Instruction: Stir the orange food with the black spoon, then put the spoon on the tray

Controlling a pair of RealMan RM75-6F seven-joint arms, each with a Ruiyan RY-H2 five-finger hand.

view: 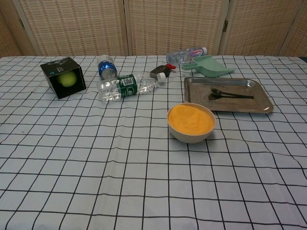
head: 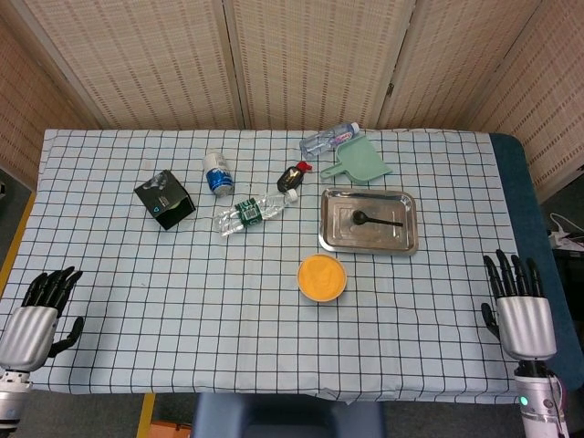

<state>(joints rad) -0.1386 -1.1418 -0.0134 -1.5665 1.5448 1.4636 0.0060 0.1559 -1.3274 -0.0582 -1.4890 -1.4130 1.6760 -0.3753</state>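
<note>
The black spoon (head: 374, 218) (view: 227, 94) lies inside the steel tray (head: 336, 239) (view: 263, 107), bowl end to the left. A white bowl of orange food (head: 322, 277) (view: 190, 120) stands just in front of the tray. My right hand (head: 520, 310) hangs open near the table's front right edge, far from the tray, fingers spread and holding nothing. Open too, my left hand (head: 35, 317) is at the front left corner, above the cloth. Neither hand shows in the chest view.
At the back lie a clear bottle with a green label (head: 248, 211) (view: 125, 86), a blue-labelled bottle (head: 217, 173) (view: 106, 67), another clear bottle (head: 328, 140), a green scoop (head: 359, 162) (view: 208, 66), a small dark bottle with a red cap (head: 292, 175) and a black box (head: 165, 199) (view: 63, 77).
</note>
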